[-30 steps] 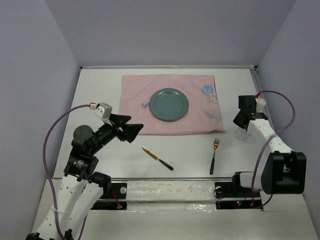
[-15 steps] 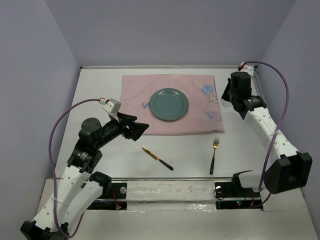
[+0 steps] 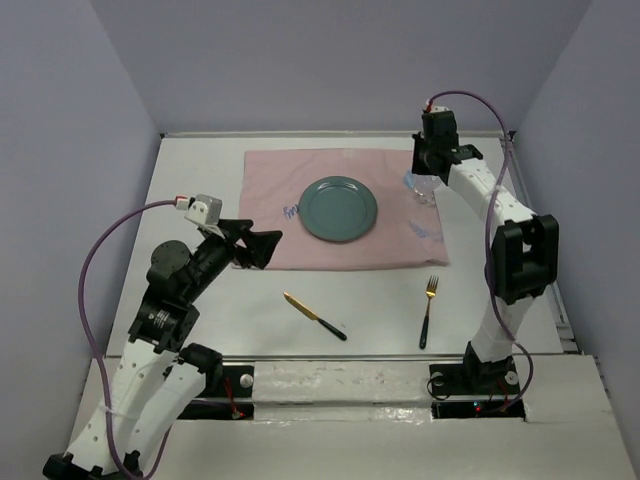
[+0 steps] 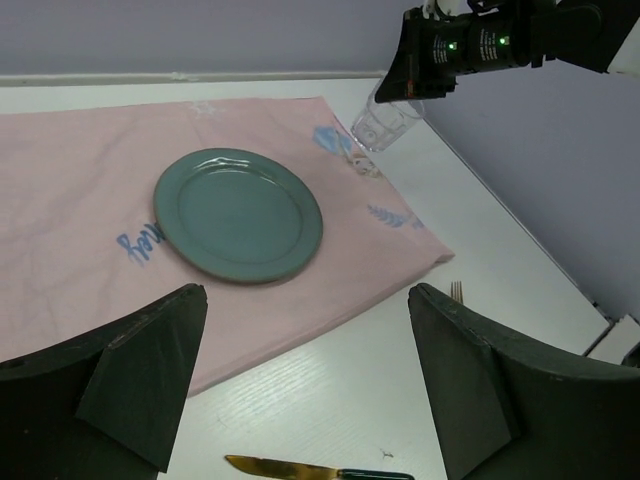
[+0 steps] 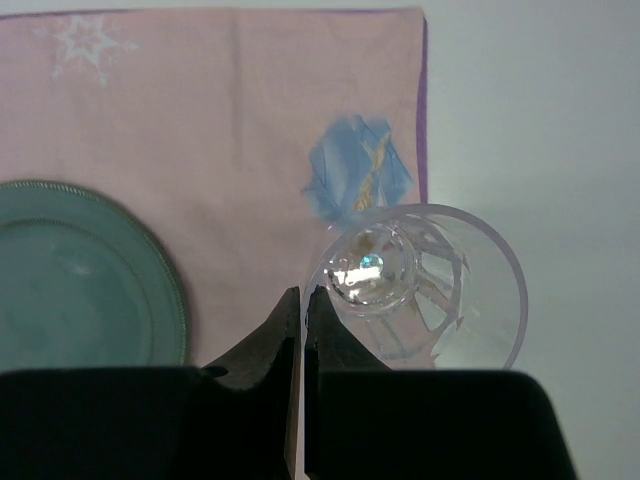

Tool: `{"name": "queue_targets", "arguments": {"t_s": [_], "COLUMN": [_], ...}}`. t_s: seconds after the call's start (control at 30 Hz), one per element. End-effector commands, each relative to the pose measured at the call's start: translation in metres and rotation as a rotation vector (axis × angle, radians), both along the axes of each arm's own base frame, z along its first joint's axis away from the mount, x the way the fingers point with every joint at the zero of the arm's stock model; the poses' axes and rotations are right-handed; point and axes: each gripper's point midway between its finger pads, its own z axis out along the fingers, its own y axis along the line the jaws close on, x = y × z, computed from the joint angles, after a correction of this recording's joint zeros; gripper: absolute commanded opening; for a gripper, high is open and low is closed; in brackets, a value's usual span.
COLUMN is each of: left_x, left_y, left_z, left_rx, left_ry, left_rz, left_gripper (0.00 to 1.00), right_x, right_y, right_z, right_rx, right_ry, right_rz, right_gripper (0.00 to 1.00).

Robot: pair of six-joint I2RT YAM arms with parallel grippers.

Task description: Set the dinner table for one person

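The white dinner table (image 3: 195, 180) holds a pink placemat (image 3: 385, 245) with a green plate (image 3: 339, 208) on its middle. My right gripper (image 3: 428, 172) is shut on the rim of a clear glass (image 3: 425, 190), holding it over the placemat's far right corner. In the right wrist view the fingers (image 5: 302, 292) pinch the wall of the glass (image 5: 430, 290). My left gripper (image 3: 268, 246) is open and empty above the placemat's near left edge. A gold knife (image 3: 314, 316) and a gold fork (image 3: 429, 308) with dark handles lie on the table in front of the placemat.
Grey walls close in the table on three sides. A metal rail (image 3: 330, 357) runs along the near edge. The left wrist view shows the plate (image 4: 238, 213), the glass (image 4: 385, 122), the knife (image 4: 300, 468) and the fork tips (image 4: 456, 291).
My right arm has swung the glass from the right side of the table to the placemat's far right corner. My left gripper barely moved, still open.
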Motion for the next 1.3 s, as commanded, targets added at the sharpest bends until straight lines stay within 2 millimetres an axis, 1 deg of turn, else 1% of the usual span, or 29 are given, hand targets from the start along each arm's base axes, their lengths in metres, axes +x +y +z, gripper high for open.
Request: {"name": "queue_targets", "arguments": {"t_s": [0.0, 0.03, 0.07, 0.1, 0.13, 0.17, 0.27, 0.3, 0.37, 0.4, 0.47, 0.5, 0.53, 0.67, 0.73, 0.77, 0.83, 0.87, 0.97, 1.0, 1.07, 1.1, 1.13, 1.17, 1.2, 1.23, 1.27], "left_x": [0.01, 0.012, 0.012, 0.013, 0.013, 0.013, 0.014, 0.015, 0.015, 0.016, 0.016, 0.016, 0.016, 0.018, 0.018, 0.018, 0.019, 0.019, 0.019, 0.019, 0.02, 0.02, 0.02, 0.02, 0.02, 0.019, 0.019], "left_y": [0.008, 0.007, 0.007, 0.006, 0.006, 0.007, 0.008, 0.009, 0.01, 0.01, 0.01, 0.01, 0.01, 0.009, 0.008, 0.008, 0.009, 0.009, 0.008, 0.008, 0.009, 0.009, 0.01, 0.009, 0.01, 0.009, 0.009], "left_z": [0.009, 0.006, 0.005, 0.002, 0.002, 0.002, 0.001, 0.002, 0.001, 0.001, 0.001, 0.001, 0.001, -0.004, -0.004, -0.004, -0.005, -0.005, -0.005, -0.005, -0.005, -0.006, -0.004, -0.005, -0.005, -0.004, -0.004], "left_rx": [0.027, 0.031, 0.033, 0.036, 0.037, 0.038, 0.04, 0.038, 0.039, 0.039, 0.039, 0.04, 0.04, 0.045, 0.046, 0.046, 0.045, 0.046, 0.044, 0.044, 0.045, 0.044, 0.042, 0.043, 0.043, 0.041, 0.041], "left_ry": [-0.042, -0.032, -0.028, -0.019, -0.018, -0.019, -0.018, -0.018, -0.017, -0.016, -0.015, -0.014, -0.014, -0.001, 0.002, 0.002, 0.004, 0.005, 0.006, 0.006, 0.004, 0.006, 0.001, 0.003, 0.004, 0.003, -0.001], "left_rz": [0.049, 0.047, 0.046, 0.045, 0.045, 0.045, 0.053, 0.054, 0.058, 0.057, 0.059, 0.057, 0.056, 0.054, 0.051, 0.051, 0.056, 0.056, 0.054, 0.054, 0.056, 0.057, 0.057, 0.056, 0.057, 0.056, 0.054], "left_gripper": [0.93, 0.93, 0.93, 0.93, 0.93, 0.93, 0.93, 0.93, 0.93, 0.93, 0.93, 0.93, 0.93, 0.93, 0.93, 0.93, 0.93, 0.93, 0.94, 0.93, 0.94, 0.94, 0.94, 0.94, 0.94, 0.94, 0.93], "right_x": [0.044, 0.057, 0.063, 0.073, 0.075, 0.087, 0.101, 0.111, 0.118, 0.123, 0.128, 0.132, 0.135, 0.141, 0.143, 0.144, 0.145, 0.147, 0.147, 0.147, 0.147, 0.147, 0.147, 0.146, 0.146, 0.146, 0.144], "right_y": [0.017, 0.02, 0.021, 0.023, 0.023, 0.026, 0.025, 0.025, 0.022, 0.024, 0.024, 0.024, 0.022, 0.022, 0.022, 0.017, 0.019, 0.015, 0.016, 0.015, 0.014, 0.014, 0.014, 0.015, 0.016, 0.016, 0.016], "right_z": [0.032, 0.03, 0.029, 0.042, 0.026, 0.025, 0.018, 0.014, 0.009, 0.006, 0.002, 0.006, -0.006, -0.02, -0.026, -0.027, -0.033, -0.035, -0.043, -0.045, -0.044, -0.039, -0.036, -0.031, -0.026, -0.021, -0.009], "right_rx": [-0.019, -0.03, -0.034, -0.033, -0.047, -0.057, -0.096, -0.106, -0.144, -0.146, -0.155, -0.159, -0.172, -0.187, -0.188, -0.185, -0.171, -0.167, -0.161, -0.162, -0.163, -0.161, -0.158, -0.15, -0.145, -0.142, -0.133], "right_ry": [-0.095, -0.099, -0.103, -0.136, -0.103, -0.109, -0.098, -0.096, -0.091, -0.09, -0.091, -0.103, -0.087, -0.073, -0.067, -0.065, -0.059, -0.057, -0.045, -0.041, -0.044, -0.052, -0.056, -0.064, -0.072, -0.079, -0.097], "right_rz": [0.065, 0.074, 0.078, 0.079, 0.085, 0.096, 0.102, 0.1, 0.102, 0.106, 0.109, 0.107, 0.097, 0.099, 0.094, 0.086, 0.089, 0.083, 0.083, 0.082, 0.073, 0.068, 0.068, 0.071, 0.071, 0.069, 0.07], "right_gripper": [0.0, 0.0, 0.0, 0.0, 0.0, 0.0, 0.0, 0.0, 0.0, 0.0, 0.0, 0.0, 0.0, 0.0, 0.0, 0.0, 0.0, 0.0, 0.0, 0.07, 0.24, 0.39, 0.46, 0.56, 0.56, 0.59, 0.6]}}
